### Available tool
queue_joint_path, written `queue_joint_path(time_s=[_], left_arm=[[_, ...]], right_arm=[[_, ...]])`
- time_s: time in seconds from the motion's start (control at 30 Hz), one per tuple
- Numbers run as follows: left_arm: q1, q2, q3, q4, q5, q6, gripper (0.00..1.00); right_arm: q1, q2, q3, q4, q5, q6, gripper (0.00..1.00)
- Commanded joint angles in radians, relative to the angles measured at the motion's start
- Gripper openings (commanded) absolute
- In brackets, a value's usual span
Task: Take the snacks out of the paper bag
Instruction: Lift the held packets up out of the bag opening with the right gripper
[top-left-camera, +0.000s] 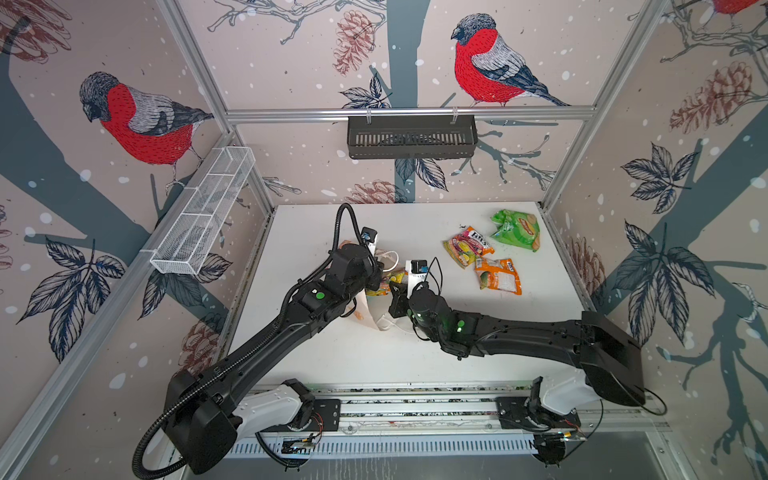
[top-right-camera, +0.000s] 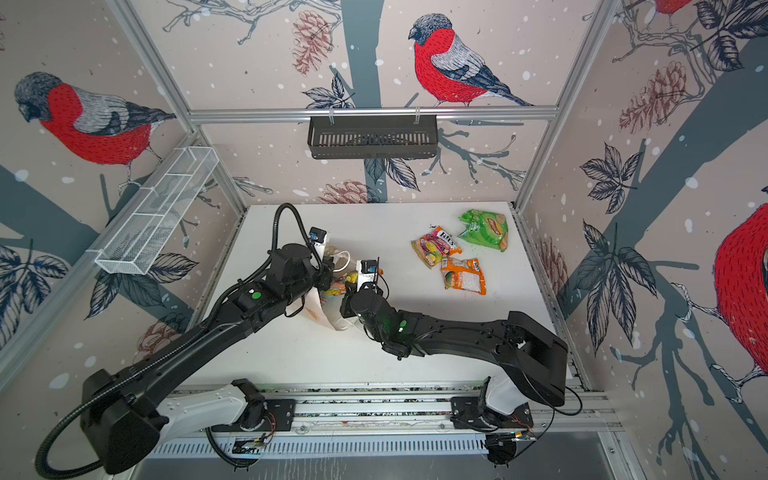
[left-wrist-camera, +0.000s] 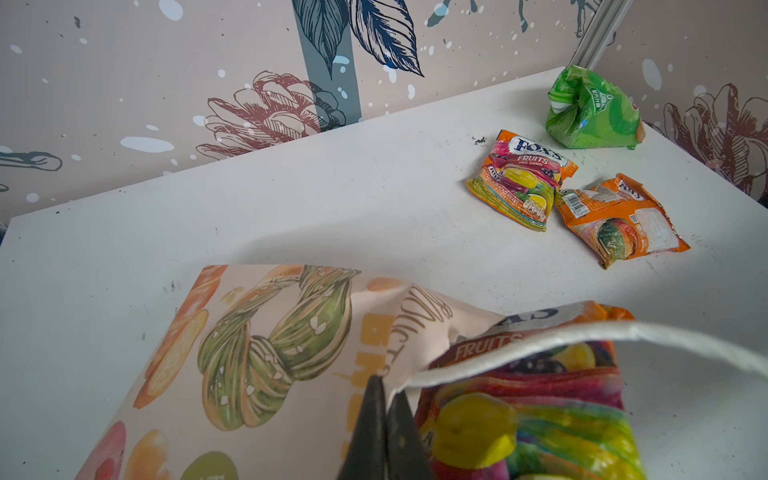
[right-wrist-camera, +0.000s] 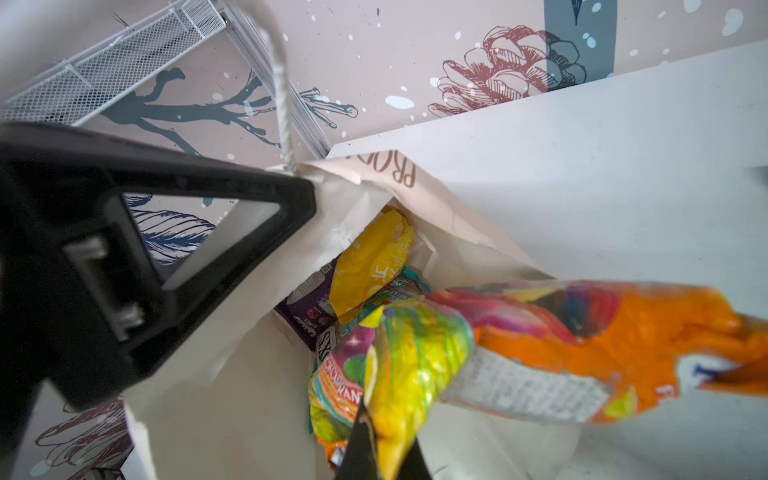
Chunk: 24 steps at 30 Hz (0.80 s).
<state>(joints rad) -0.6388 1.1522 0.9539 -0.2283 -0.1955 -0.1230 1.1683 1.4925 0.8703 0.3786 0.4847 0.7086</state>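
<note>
Left claw (left-wrist-camera: 384, 386) is pinching the rim of the paper bag (left-wrist-camera: 270, 353) beside its white cord handle (left-wrist-camera: 623, 334), with the jaws pressed together on the paper. Right claw (right-wrist-camera: 384, 440) is clamping a multicoloured packet (right-wrist-camera: 540, 345), which is sticking out of the bag mouth.

The bag is sitting near the middle of the white table (top-left-camera: 332, 361), mostly hidden under both wrists in both top views.

Inside the bag, a yellow packet (right-wrist-camera: 370, 266) is lying over a purple packet (right-wrist-camera: 303, 316). A blackcurrant-print packet (right-wrist-camera: 336, 395) is lying beside the clamped one.

Three packets are lying towards the far right corner, well apart from the bag:
- green packet (top-left-camera: 515, 230)
- fruit-candy packet (top-left-camera: 467, 247)
- orange packet (top-left-camera: 498, 277), touching the fruit-candy one
</note>
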Motion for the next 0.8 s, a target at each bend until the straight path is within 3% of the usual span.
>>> queue_joint_path(time_s=[0.0, 0.77], left_arm=[[0.004, 0.004, -0.001, -0.012, -0.02, 0.0, 0.0], [0.008, 0.004, 0.0, -0.031, -0.074, -0.001, 0.0]], right_arm=[[0.002, -0.041, -0.018, -0.006, 0.05, -0.001, 0.0], [-0.009, -0.273, -0.091, -0.168, 0.105, 0.045, 0.0]])
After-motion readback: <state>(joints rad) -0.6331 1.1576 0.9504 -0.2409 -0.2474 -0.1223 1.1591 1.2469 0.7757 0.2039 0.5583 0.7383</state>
